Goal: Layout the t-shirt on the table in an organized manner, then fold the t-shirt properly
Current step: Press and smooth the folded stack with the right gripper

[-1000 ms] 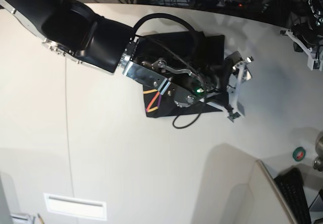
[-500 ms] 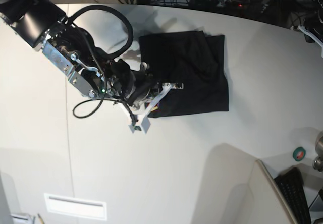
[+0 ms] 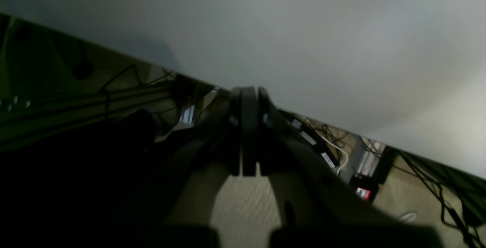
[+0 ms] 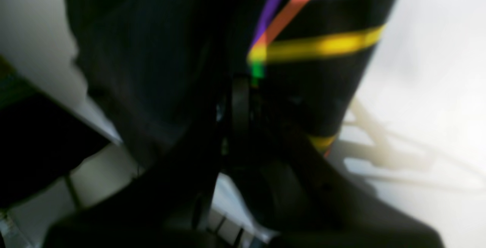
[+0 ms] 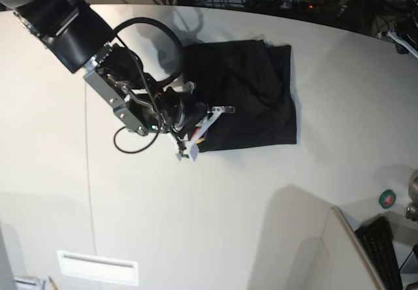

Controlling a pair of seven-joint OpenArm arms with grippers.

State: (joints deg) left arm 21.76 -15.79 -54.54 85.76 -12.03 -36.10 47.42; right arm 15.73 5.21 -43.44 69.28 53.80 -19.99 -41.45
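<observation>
Open table around the folded shirt

Bare table [image 5: 215, 225] surrounds the t-shirt [image 5: 255, 100]; the right gripper [image 5: 196, 133] blocks its lower-left corner; a keyboard [image 5: 385, 251] sits well apart.

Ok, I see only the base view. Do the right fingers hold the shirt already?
Observer: Yes. The right wrist view shows the right fingers shut on the shirt, just under its coloured lines.
Operator: And the left arm? I hardly see it.
Observer: The left fingers are shut and empty, above the table edge.
Operator: What lies beyond that edge?
Observer: Floor with cables.
</observation>
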